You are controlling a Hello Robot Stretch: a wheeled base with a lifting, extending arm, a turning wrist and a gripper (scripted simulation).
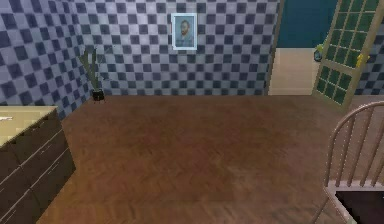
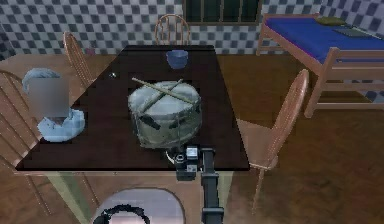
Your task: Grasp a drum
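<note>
A round silver-grey drum (image 2: 165, 112) with two crossed sticks on its skin stands on the dark table (image 2: 110, 140), near the table's front edge in the arm side view. The arm's dark bar (image 2: 211, 195) rises from the bottom edge to that front edge. Just in front of the drum is my gripper (image 2: 180, 164), beside the white marker squares. The drum stands on the table right behind the gripper's far end, so I cannot tell whether it holds anything.
Wooden chairs (image 2: 280, 120) ring the table; a blue bowl (image 2: 177, 58) and a pale blue bust (image 2: 62, 125) lie on it. A blue bunk bed (image 2: 325, 45) stands far right. In the forward view: open wood floor (image 1: 190, 150), a dresser (image 1: 25, 150), a door (image 1: 350, 50).
</note>
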